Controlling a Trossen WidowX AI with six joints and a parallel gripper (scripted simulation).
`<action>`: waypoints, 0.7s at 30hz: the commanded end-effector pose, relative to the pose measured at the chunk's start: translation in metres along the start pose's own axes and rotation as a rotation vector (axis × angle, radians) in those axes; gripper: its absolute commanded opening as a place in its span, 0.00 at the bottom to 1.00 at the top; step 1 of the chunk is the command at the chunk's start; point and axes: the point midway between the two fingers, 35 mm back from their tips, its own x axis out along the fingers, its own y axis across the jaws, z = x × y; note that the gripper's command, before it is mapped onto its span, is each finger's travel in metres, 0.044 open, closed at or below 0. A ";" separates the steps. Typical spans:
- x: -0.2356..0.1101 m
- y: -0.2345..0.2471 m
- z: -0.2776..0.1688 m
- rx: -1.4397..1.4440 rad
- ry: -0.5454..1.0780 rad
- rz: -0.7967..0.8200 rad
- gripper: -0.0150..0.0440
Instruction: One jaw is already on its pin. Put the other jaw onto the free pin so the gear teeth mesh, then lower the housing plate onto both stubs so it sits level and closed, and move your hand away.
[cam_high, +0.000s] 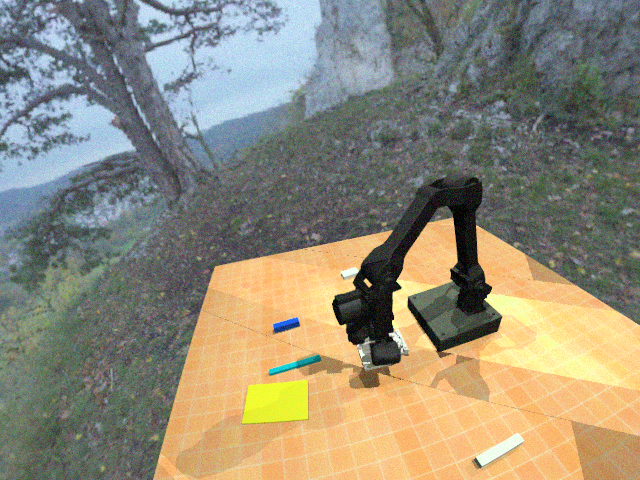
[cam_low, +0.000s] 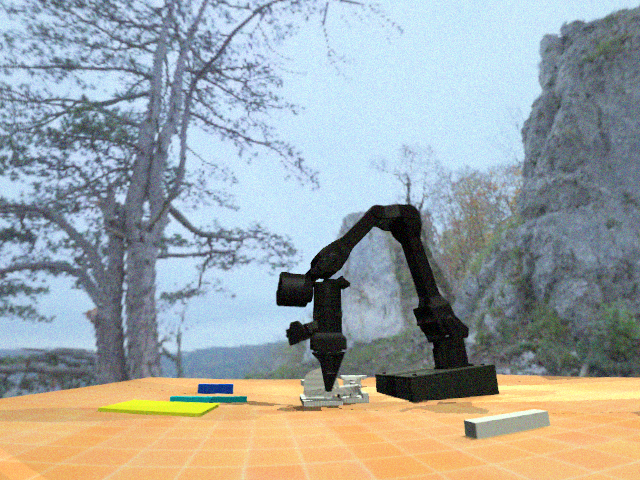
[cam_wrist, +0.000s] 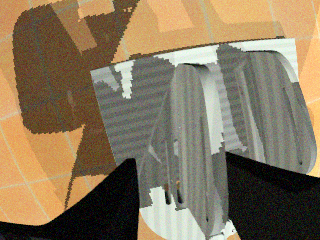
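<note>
My gripper (cam_high: 385, 358) (cam_low: 329, 388) (cam_wrist: 172, 163) points down over the pale assembly and is shut on a grey, curved jaw (cam_wrist: 192, 125). The held jaw stands between the black fingers, low over the striped base (cam_wrist: 132, 117) (cam_low: 316, 404); contact with the free pin is hidden. A second grey, curved jaw (cam_wrist: 275, 107) stands beside it at the right of the wrist view. Pale parts of the assembly (cam_high: 365, 352) show around the fingers in the top view. Pins, teeth meshing and stubs cannot be made out. I cannot identify the housing plate.
A yellow flat sheet (cam_high: 276, 401) (cam_low: 157, 407), a teal bar (cam_high: 294, 364) (cam_low: 227, 399) and a blue block (cam_high: 286, 324) (cam_low: 215, 388) lie left of the assembly. One white bar (cam_high: 498, 450) (cam_low: 506, 424) lies at the front right, another (cam_high: 349, 273) behind the arm. The robot base stands right.
</note>
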 end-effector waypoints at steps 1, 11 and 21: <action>0.002 0.000 0.000 0.005 0.001 -0.003 0.48; 0.004 0.000 0.000 0.006 0.001 -0.003 0.48; 0.007 0.000 0.000 0.007 0.001 -0.003 0.48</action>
